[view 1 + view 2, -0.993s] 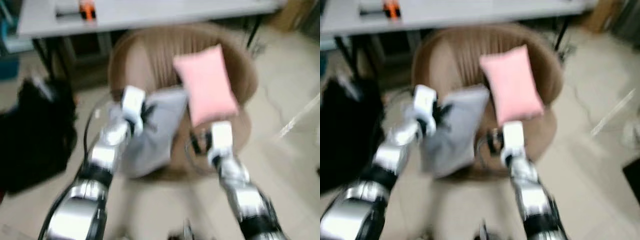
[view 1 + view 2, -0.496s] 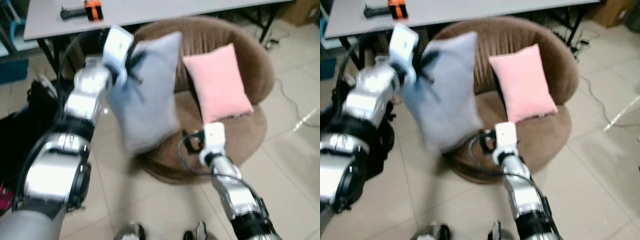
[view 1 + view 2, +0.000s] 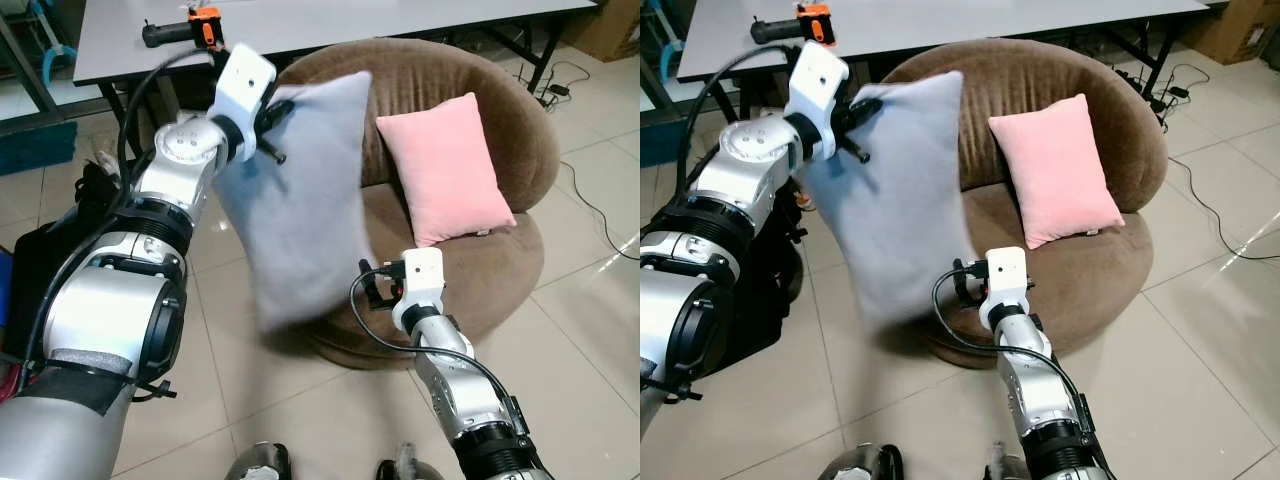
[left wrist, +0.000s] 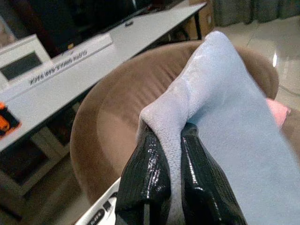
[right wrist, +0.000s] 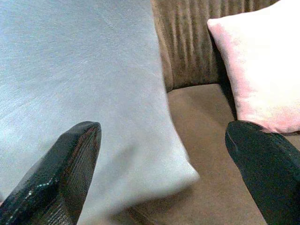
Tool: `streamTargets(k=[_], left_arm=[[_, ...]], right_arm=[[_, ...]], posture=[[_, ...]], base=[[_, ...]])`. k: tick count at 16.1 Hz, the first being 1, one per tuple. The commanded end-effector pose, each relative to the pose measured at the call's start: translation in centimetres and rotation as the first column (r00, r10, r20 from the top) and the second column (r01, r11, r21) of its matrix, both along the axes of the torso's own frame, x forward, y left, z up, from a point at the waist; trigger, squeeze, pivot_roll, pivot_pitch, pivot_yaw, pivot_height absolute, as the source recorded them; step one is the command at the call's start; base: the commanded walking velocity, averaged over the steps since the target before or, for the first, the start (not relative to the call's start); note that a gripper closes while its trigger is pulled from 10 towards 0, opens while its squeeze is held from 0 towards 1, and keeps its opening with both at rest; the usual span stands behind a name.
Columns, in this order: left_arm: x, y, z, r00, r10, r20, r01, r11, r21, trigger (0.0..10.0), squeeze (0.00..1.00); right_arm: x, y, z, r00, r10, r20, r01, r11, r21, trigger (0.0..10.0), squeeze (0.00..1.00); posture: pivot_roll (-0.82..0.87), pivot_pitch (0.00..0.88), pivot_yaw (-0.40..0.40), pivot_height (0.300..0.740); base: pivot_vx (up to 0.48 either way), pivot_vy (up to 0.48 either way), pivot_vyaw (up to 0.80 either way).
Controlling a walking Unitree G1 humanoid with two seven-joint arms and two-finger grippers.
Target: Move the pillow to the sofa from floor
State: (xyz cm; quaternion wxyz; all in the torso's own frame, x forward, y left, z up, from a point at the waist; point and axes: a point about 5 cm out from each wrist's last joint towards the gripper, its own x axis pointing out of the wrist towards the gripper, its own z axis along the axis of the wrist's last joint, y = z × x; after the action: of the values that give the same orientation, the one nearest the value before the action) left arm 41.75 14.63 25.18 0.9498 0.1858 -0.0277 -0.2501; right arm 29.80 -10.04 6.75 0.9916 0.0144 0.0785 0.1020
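A grey pillow (image 3: 300,200) hangs in the air at the left side of the round brown sofa (image 3: 505,270), its lower end blurred. My left gripper (image 3: 268,125) is raised and shut on the pillow's top corner; in the left wrist view both fingers (image 4: 145,178) pinch the grey fabric. A pink pillow (image 3: 443,170) leans against the sofa's back. My right gripper (image 3: 375,285) is held low at the sofa's front edge, open and holding nothing, with its fingertips (image 5: 70,159) spread wide before the grey pillow (image 5: 84,84).
A grey table (image 3: 350,15) stands behind the sofa with an orange and black tool (image 3: 195,25) on it. A black bag (image 3: 50,260) lies on the tiled floor at the left. Cables (image 3: 590,200) run over the floor at the right.
My left arm has lifted the grey pillow from low before the seat to high beside the sofa's left side. The right gripper has stayed low. The camera has shifted too.
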Motion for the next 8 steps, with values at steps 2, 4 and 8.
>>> streamTargets(k=[2,4,8], left_arm=[[0.1,0.0,1.8,0.997,0.003,0.077,-0.005,1.000,0.019,0.0,0.00],[0.1,0.0,1.2,0.998,0.007,0.064,-0.009,0.999,0.032,0.0,0.00],[0.1,-0.2,0.6,0.998,0.009,0.057,-0.012,0.999,0.049,0.0,0.00]], right_arm=[[-0.4,0.0,-0.3,1.000,-0.007,-0.002,0.007,1.000,-0.007,10.0,0.00],[-0.5,0.0,-0.4,1.000,-0.001,-0.006,0.001,1.000,-0.010,10.0,0.00],[-0.6,0.2,-0.5,1.000,0.010,-0.008,-0.010,1.000,-0.012,10.0,0.00]], posture=[[-0.11,0.111,0.056,0.740],[-0.11,0.111,0.050,0.740],[-0.10,0.109,0.047,0.740]], base=[[0.471,0.000,0.00],[0.472,0.000,0.00],[0.480,0.000,0.00]])
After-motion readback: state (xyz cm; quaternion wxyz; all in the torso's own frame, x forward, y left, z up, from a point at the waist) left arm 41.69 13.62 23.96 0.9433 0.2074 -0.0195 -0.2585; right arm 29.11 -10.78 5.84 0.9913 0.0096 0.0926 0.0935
